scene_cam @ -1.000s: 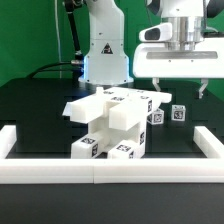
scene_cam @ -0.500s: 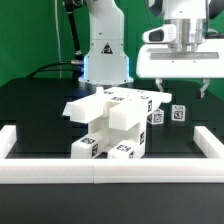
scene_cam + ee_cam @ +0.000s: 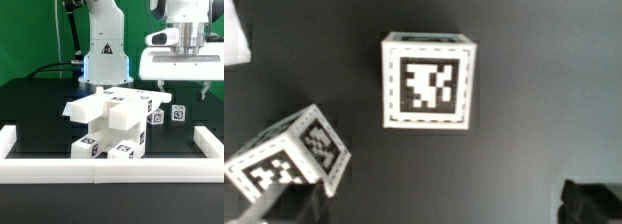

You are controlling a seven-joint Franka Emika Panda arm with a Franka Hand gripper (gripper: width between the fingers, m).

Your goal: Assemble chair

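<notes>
The partly built chair (image 3: 110, 125) stands mid-table as a stack of white tagged blocks and a slanted panel. Two small white tagged cubes (image 3: 157, 116) (image 3: 179, 113) rest on the black table at the exterior view's right of it. My gripper (image 3: 182, 90) hangs above those cubes, open and holding nothing. The wrist view looks straight down on one tagged cube (image 3: 429, 82) and a second, tilted one (image 3: 292, 155). The gripper (image 3: 434, 205) is well above them, and only its dark fingertips (image 3: 594, 200) show at the picture's edge.
A long white border rail (image 3: 110, 170) runs along the table's front, with short side pieces at both ends (image 3: 8, 140) (image 3: 208, 138). The arm's white base (image 3: 105, 50) stands behind the chair.
The gripper has drifted slightly toward the exterior view's right, still open. The chair and the cubes have not moved.
</notes>
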